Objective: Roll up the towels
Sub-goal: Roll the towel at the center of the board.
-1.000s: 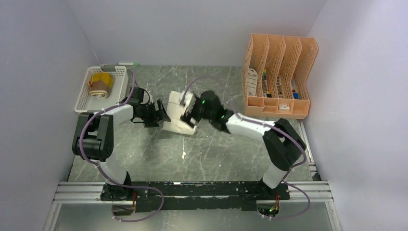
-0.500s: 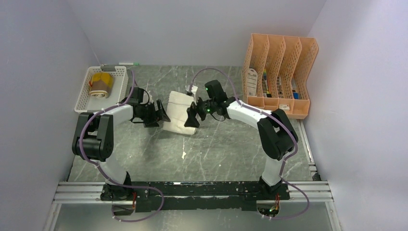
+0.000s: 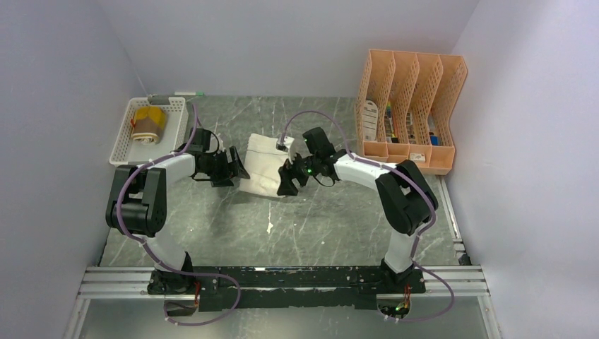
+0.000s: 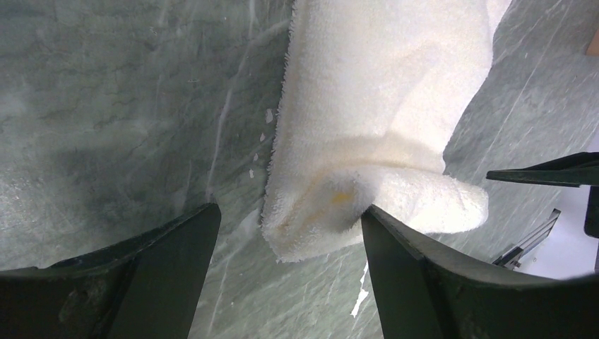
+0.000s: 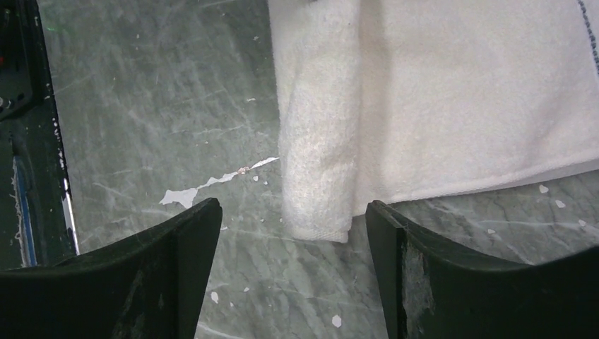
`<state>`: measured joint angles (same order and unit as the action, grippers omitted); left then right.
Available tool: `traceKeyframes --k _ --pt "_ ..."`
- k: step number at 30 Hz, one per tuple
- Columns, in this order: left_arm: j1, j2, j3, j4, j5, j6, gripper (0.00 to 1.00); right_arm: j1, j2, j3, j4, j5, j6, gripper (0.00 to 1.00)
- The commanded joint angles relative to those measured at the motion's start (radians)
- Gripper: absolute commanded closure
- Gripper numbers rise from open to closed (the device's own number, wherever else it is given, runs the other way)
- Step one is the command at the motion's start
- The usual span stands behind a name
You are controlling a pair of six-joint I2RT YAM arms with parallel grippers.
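Right gripper (image 3: 285, 178) has come down to the cream towel (image 3: 261, 166)

text: none legible | paper tags (image 3: 369, 116) in orange file rack (image 3: 406, 159): too small to read

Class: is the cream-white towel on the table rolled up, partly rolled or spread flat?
Partly rolled: the cream-white terry towel has only its near edge curled into a roll; the rest lies flat.

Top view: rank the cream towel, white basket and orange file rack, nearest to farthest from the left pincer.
1. cream towel, just right of the left pincer
2. white basket, back left
3. orange file rack, far right
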<state>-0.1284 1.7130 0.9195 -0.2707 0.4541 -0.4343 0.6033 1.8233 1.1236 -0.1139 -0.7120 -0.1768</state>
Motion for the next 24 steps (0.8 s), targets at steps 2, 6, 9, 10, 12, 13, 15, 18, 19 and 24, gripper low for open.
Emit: traceKeyframes --k 2,6,9,10,12,13,15,18,19,24 --pt "0.001 0.046 -0.059 -0.096 -0.055 0.029 0.12 -0.004 0.059 0.039 -0.032 -0.007 -0.026 0.33" --pt "0.001 0.046 -0.059 -0.097 -0.057 0.029 0.12 -0.005 0.078 0.049 -0.036 -0.009 -0.033 0.44" --pt "0.001 0.046 -0.06 -0.097 -0.058 0.029 0.12 -0.006 0.087 0.065 -0.039 -0.005 -0.037 0.49" --pt "0.001 0.046 -0.059 -0.097 -0.057 0.029 0.12 -0.006 0.095 0.075 -0.048 -0.005 -0.042 0.52" --pt "0.001 0.045 -0.059 -0.097 -0.059 0.029 0.12 -0.007 0.113 0.094 -0.069 -0.001 -0.05 0.57" --pt "0.001 0.045 -0.06 -0.099 -0.059 0.029 0.12 -0.007 0.121 0.101 -0.074 0.001 -0.051 0.62" --pt "0.001 0.041 -0.062 -0.101 -0.062 0.031 0.12 -0.006 0.131 0.111 -0.077 0.003 -0.05 0.73" --pt "0.001 0.036 -0.064 -0.102 -0.064 0.031 0.12 -0.006 0.147 0.138 -0.091 0.005 -0.047 0.9" --pt "0.001 0.034 -0.065 -0.102 -0.065 0.031 0.12 -0.008 0.165 0.165 -0.11 0.001 -0.051 1.0" --pt "0.007 -0.011 -0.074 -0.1 -0.091 0.02 0.11 -0.009 0.188 0.214 -0.136 -0.005 -0.057 1.0"
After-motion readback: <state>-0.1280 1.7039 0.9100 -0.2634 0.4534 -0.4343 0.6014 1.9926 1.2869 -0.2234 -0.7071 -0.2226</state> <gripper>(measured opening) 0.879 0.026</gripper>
